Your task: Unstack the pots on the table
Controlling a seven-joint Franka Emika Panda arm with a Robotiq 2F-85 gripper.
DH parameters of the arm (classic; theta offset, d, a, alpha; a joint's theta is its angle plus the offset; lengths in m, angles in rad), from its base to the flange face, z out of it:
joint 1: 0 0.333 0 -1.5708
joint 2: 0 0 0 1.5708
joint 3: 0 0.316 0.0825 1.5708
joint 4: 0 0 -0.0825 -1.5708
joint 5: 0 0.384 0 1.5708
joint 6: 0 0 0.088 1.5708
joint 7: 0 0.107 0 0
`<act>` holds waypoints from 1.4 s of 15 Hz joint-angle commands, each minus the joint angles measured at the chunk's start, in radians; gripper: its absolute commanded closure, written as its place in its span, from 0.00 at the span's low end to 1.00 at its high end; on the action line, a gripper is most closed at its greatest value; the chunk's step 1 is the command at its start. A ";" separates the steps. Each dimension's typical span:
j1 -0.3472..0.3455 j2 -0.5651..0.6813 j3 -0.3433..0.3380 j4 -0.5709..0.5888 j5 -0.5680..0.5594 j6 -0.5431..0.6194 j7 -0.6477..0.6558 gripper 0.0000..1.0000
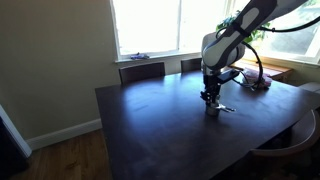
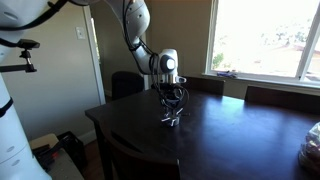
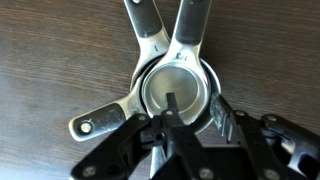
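Nested pots with 3 handles fanned out rest on the dark bench. The gripper hangs over them, 1 finger inside the top pot and 1 outside its rim. It is not pinching the rim.

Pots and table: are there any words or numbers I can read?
None can be read. The stacked pots, their handles and the table show no words, numbers or signs in the wrist view. In both exterior views the pots are too small and blurred to tell.
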State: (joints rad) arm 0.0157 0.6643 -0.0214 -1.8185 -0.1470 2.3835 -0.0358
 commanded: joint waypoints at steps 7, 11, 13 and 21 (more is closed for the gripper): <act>0.011 0.002 -0.013 -0.015 -0.006 0.000 0.019 0.59; 0.007 0.010 -0.015 -0.017 -0.006 0.003 0.015 0.57; 0.007 0.017 -0.017 -0.015 -0.007 0.003 0.017 0.58; 0.005 0.015 -0.011 -0.009 -0.003 -0.003 0.008 0.98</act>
State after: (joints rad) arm 0.0139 0.6896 -0.0241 -1.8160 -0.1467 2.3848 -0.0358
